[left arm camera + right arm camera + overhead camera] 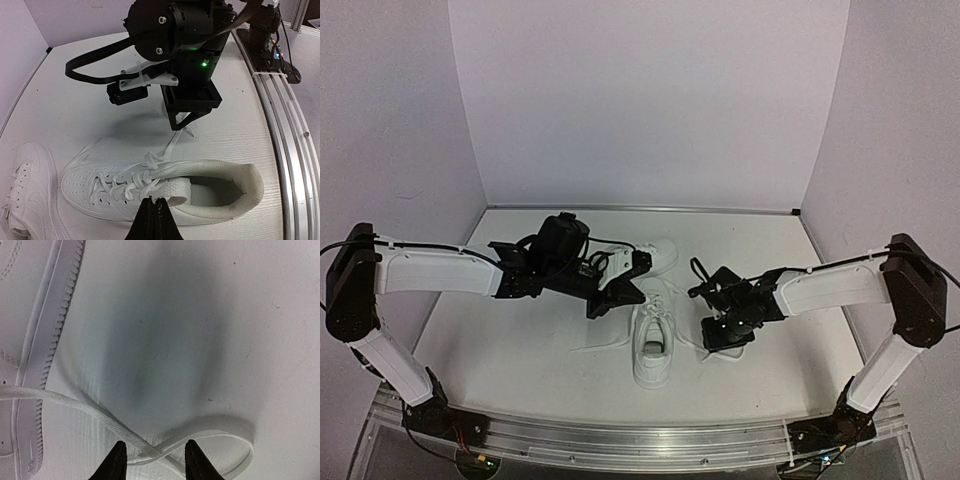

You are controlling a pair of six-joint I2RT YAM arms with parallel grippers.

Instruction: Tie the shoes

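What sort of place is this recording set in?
Most likely a lab robot test cell, not a home: plain pale panel walls box in a white table, two arms are bolted to an aluminium rail at its near edge, and a pair of white sneakers lies on it.

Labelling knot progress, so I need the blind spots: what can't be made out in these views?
Far sneaker: top view, the left arm covers most of it; left wrist view, the frame edge cuts it.
Left claw: shut, but whether it pinches anything is too small to tell.
Right claw: only its tips show; contact with the lace is unclear.
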